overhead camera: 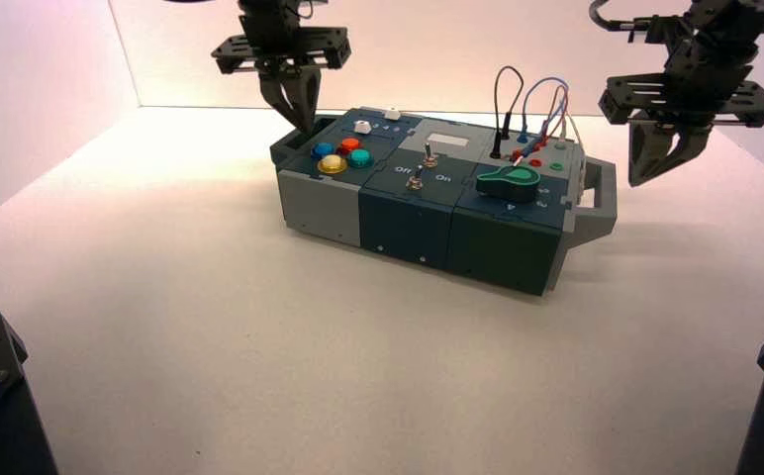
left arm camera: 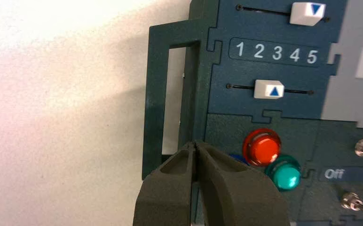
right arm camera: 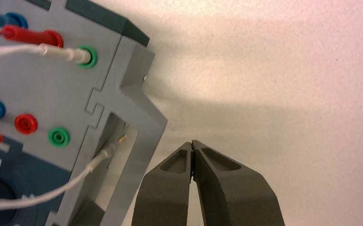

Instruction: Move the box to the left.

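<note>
Hanging over the box's left end, the left gripper [overhead camera: 299, 107] has its matte, tapered dark fingers pressed tip to tip, holding nothing, just above the teal loop handle [left arm camera: 155, 94]. The box [overhead camera: 428, 213], a long blocky shell of jigsaw-jointed teal and grey panels, lies slightly skewed on the smooth pale table [overhead camera: 210, 327], glossy round buttons [overhead camera: 341, 156] on its left part. Bare tabletop spreads wide to its left. Beside the grey right handle [right arm camera: 139, 127], the right gripper [right arm camera: 192, 147] is likewise closed and empty, down at table level.
</note>
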Available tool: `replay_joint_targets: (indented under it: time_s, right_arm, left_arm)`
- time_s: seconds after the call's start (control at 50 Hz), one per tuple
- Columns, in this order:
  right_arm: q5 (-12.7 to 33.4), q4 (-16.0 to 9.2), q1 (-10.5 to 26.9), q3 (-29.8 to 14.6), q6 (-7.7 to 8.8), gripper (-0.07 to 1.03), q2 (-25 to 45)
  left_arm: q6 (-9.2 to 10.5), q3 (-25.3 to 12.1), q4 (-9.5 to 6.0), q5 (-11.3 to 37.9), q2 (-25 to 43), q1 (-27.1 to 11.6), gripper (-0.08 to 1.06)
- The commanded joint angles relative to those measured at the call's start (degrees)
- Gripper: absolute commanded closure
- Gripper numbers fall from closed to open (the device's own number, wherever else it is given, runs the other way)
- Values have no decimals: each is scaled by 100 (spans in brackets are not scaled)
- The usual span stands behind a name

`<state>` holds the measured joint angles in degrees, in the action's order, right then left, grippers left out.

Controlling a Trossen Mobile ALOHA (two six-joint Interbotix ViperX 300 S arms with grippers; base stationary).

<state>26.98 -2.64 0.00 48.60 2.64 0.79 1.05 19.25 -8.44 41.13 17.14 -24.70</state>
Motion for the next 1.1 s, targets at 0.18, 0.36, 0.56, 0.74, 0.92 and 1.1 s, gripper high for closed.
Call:
replay_joint_targets:
  time_s: [0.18,0.36,0.56,0.74,0.92,1.1]
  right_arm:
    - [-35,-9,18,-237,35,98,79]
    - [-35,-18,44,-290,79,98,79]
    - [-26,-18,88,-343,141,98,88]
    - [9,-26,229,-466,167,98,158]
    - [105,-53,439,-598,176,98,176]
    - [246,-88,510,-747,211,98,264]
  left_arm:
    - [-26,-325,167,-26,123,0,101]
    - [-18,-387,334,-26,158,0,101]
    - [9,-325,475,-18,167,9,100]
    - [9,-264,510,-18,185,79,101]
    - [9,-193,510,-18,193,132,101]
    - [18,-123,554,-18,229,211,101]
